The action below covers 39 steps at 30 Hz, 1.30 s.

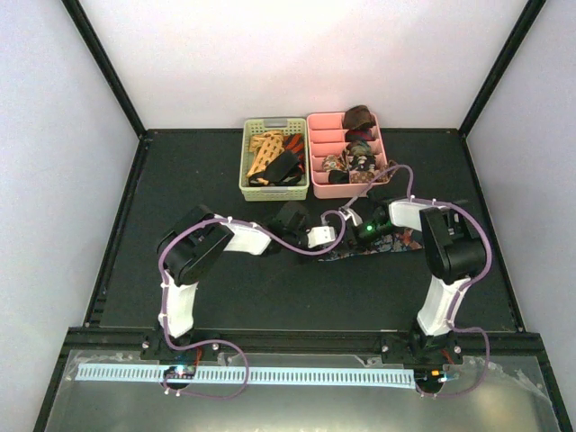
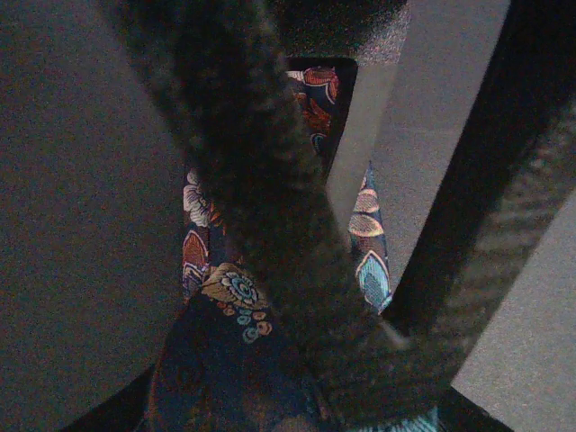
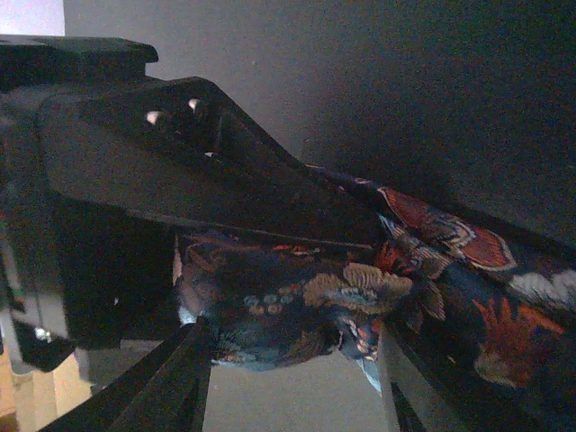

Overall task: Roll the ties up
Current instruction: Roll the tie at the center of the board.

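A dark navy floral tie [image 1: 396,243] lies on the black mat between the two arms, its left end wound into a small coil [image 3: 288,315]. My left gripper [image 1: 340,236] is shut on that coil from the left; in the right wrist view it is the black body above the roll. Close up in the left wrist view, the floral fabric [image 2: 225,292] runs beneath the dark, blurred fingers [image 2: 270,198]. My right gripper [image 3: 290,335] straddles the coil from the right, open, one finger [image 3: 175,382] at each side.
At the back stands a pale green slatted basket [image 1: 274,192] holding an orange lattice tie [image 1: 266,151], a black one and a red one. Beside it on the right, a pink divided tray [image 1: 312,153] holds several coiled ties, a brown coil [image 1: 358,117] farthest back.
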{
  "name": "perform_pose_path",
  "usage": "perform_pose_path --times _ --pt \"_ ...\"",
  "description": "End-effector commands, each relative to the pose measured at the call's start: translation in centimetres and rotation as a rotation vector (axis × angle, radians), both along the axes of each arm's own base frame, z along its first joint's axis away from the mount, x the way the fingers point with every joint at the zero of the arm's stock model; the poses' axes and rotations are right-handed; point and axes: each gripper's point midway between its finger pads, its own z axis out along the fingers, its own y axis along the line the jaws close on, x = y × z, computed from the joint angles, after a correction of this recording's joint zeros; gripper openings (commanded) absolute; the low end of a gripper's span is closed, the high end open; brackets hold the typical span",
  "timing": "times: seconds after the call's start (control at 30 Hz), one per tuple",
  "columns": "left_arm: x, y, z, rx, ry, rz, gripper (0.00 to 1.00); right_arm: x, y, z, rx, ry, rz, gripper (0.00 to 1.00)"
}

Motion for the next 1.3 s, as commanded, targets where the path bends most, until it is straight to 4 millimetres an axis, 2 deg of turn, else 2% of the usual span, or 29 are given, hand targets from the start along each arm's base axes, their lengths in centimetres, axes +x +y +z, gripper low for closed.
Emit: perform_pose_path --times 0.0,0.1,0.13,0.23,0.27,0.3,0.4,0.53,0.7,0.87,1.0,1.13,1.27 --pt "-1.6 3.0 -5.0 0.217 0.104 0.037 0.42 0.5 1.2 -0.2 0.035 -0.005 -0.001 0.52" --pt "-1.7 3.0 -5.1 0.224 0.108 0.034 0.42 0.8 1.3 -0.6 0.022 -0.007 -0.006 0.43" --pt "-1.7 2.9 -5.1 0.224 0.109 0.031 0.41 0.8 1.2 -0.9 0.012 -0.003 -0.007 0.37" --pt "-1.8 2.9 -5.1 0.223 0.110 0.030 0.41 0.5 0.6 -1.8 -0.035 0.004 0.005 0.09" --pt "-1.7 2.9 -5.1 0.223 0.111 0.033 0.41 0.3 0.4 -2.1 -0.051 0.010 0.009 0.03" --pt "-1.6 2.9 -5.0 0.221 0.110 0.037 0.42 0.1 0.1 -2.3 -0.063 0.017 0.013 0.02" --pt "-1.5 2.8 -4.7 0.207 0.109 0.039 0.46 -0.2 -0.8 -3.0 -0.092 0.034 0.015 0.02" --pt "-0.9 2.2 -2.8 0.125 0.103 0.033 0.65 -0.4 -2.3 -3.9 -0.142 0.053 0.003 0.02" --pt "-0.1 1.4 1.0 -0.020 0.050 0.032 0.72 -0.7 -3.5 -4.6 -0.193 0.061 -0.006 0.02" --pt "-0.6 0.4 3.4 -0.154 0.016 -0.004 0.79 -0.6 -4.5 -5.3 -0.251 0.064 -0.015 0.02" --pt "-0.7 -0.4 4.1 -0.247 -0.001 -0.015 0.85 -0.3 -4.7 -5.5 -0.269 0.068 -0.029 0.02" --pt "0.0 -1.6 4.4 -0.312 -0.056 -0.019 0.85 -0.1 -4.7 -5.6 -0.279 0.090 -0.026 0.02" --pt "-0.2 -2.6 3.6 -0.343 -0.092 -0.062 0.83 -0.2 -4.6 -5.8 -0.279 0.107 -0.022 0.02"
